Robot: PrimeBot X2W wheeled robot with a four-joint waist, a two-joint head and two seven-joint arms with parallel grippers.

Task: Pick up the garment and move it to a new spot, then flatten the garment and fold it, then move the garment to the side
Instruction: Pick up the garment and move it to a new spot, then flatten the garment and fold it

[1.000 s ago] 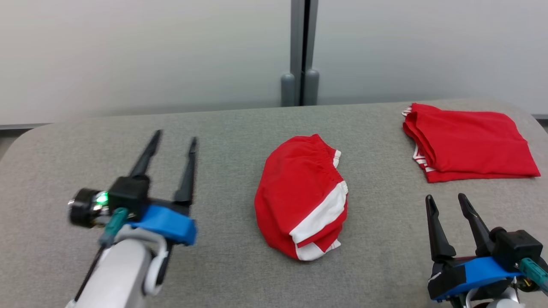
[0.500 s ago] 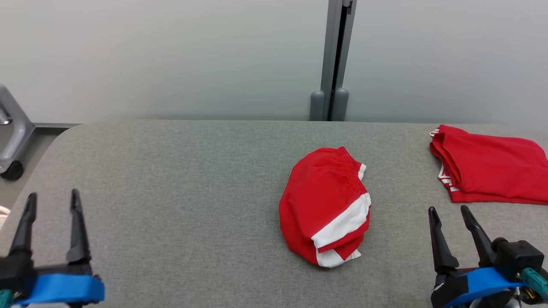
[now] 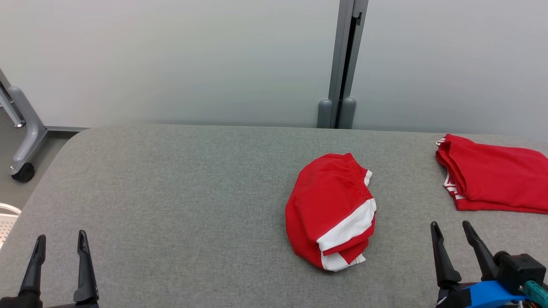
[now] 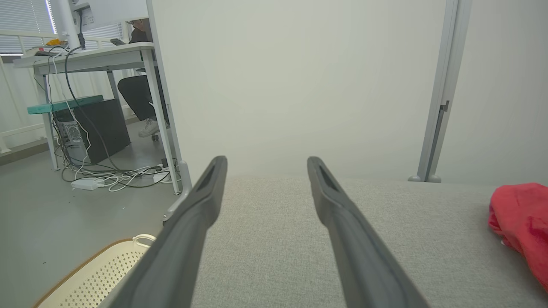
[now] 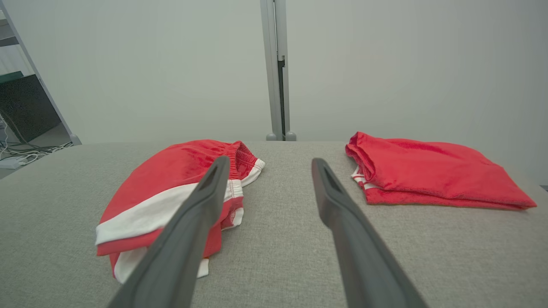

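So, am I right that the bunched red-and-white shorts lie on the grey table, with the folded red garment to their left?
Not quite: the head view shows the folded red garment to the right of the bunched red-and-white shorts, not the left. Both do lie on the grey table.

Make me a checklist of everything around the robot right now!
Surface: grey padded table, flat, mostly bare.
Job's things: red-and-white shorts, bunched mid-table, neither gripper touching them.
Clutter: folded red garment at the table's right end.
Grippers: left gripper open, empty; right gripper open, empty.
Cables: white cables tangled on the floor under a desk.
Surroundings: pale wall, grey post, perforated basket, seated person.
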